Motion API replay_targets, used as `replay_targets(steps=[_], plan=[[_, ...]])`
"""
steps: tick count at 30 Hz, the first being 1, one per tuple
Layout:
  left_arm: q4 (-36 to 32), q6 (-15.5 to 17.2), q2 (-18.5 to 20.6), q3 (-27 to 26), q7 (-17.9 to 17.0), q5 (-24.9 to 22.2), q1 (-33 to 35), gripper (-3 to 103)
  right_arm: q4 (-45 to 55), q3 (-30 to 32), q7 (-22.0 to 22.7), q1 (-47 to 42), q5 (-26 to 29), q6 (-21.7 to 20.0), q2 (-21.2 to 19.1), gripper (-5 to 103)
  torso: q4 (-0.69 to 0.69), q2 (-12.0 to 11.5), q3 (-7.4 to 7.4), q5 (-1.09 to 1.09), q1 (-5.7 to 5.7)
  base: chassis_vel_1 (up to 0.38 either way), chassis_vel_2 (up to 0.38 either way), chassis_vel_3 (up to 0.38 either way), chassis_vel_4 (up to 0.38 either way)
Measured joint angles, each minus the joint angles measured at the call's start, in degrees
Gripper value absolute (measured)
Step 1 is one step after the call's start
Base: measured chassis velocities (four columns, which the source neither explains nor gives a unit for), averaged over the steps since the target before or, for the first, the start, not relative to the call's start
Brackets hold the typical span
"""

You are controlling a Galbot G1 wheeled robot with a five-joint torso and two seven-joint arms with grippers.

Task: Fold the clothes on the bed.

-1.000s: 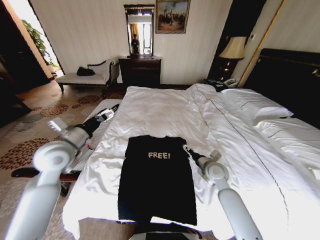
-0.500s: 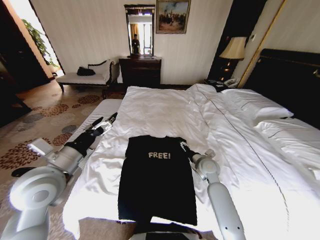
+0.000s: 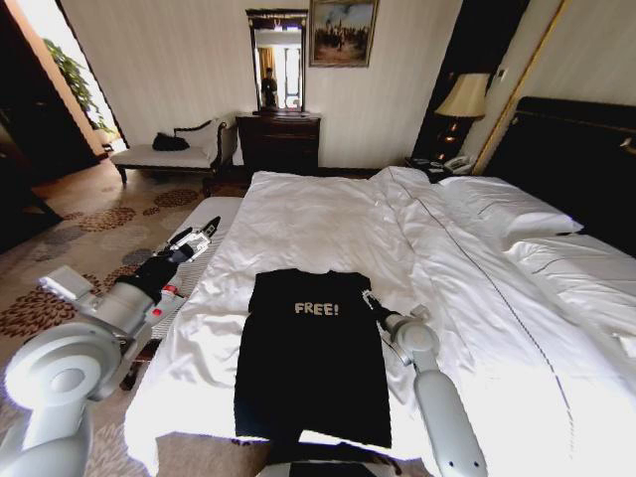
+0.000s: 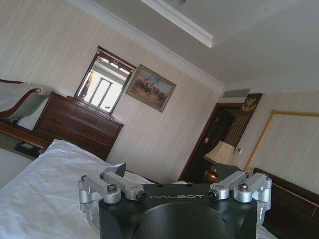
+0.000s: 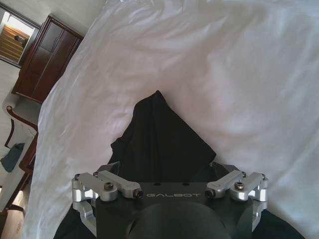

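A: Where is the garment?

B: The black T-shirt [image 3: 312,358] lies flat near the foot of the bed [image 3: 467,268], on the white duvet [image 3: 328,224]. White "FREE!" lettering [image 3: 316,308] faces up across the chest. Sleeves look tucked in, so the shape is a long dark rectangle, hem toward the robot.

A: Right arm?

B: The right gripper [image 3: 369,299] sits at the shirt's right shoulder edge, low to the cloth. In the right wrist view the right gripper [image 5: 168,172] hangs directly over black fabric, with a pointed corner of the shirt [image 5: 159,137] running out ahead onto white bedding. Finger mounts are spread wide. It stands open, not gripping cloth.

A: Left arm?

B: The left gripper [image 3: 198,237] is off the bed's left side, raised above the carpet [image 3: 89,248] and the pale bench [image 3: 194,263], well apart from the shirt. The left wrist view aims up at the wall: dark dresser [image 4: 75,127], mirror [image 4: 102,84], framed painting [image 4: 149,87], lamp [image 4: 219,157]. The gripper is open. It touches nothing that I can see.
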Motion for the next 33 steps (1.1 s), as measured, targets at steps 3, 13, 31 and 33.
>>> replay_targets(steps=[3, 13, 31, 33], plan=[[-0.46, 0.17, 0.16, -0.67, 0.04, 0.21, 0.78, 100, 1.15, 0.26, 0.43, -0.92, -0.03, -0.01, 0.07, 100, 0.00, 0.00, 0.00, 0.00, 0.00, 0.000, 0.000, 0.000, 0.000], [-1.63, 0.28, -0.28, -1.38, 0.04, 0.63, 2.50, 100, 1.81, -0.07, 0.26, -2.33, -0.96, -0.10, -0.09, 100, -0.01, 0.00, 0.00, 0.01, 0.00, 0.000, 0.000, 0.000, 0.000], [-1.67, 0.46, -0.83, -2.96, -0.11, 1.53, 5.77, 100, 1.28, -1.12, 0.07, -1.24, -0.82, -0.06, -1.10, 62, -0.01, 0.00, 0.00, 0.00, 0.00, 0.000, 0.000, 0.000, 0.000], [-1.67, 0.49, -0.86, -2.89, -0.12, 1.63, 5.81, 100, 1.19, -1.12, 0.07, -1.14, -0.82, -0.06, -1.15, 56, -0.01, 0.00, 0.00, 0.00, 0.00, 0.000, 0.000, 0.000, 0.000]])
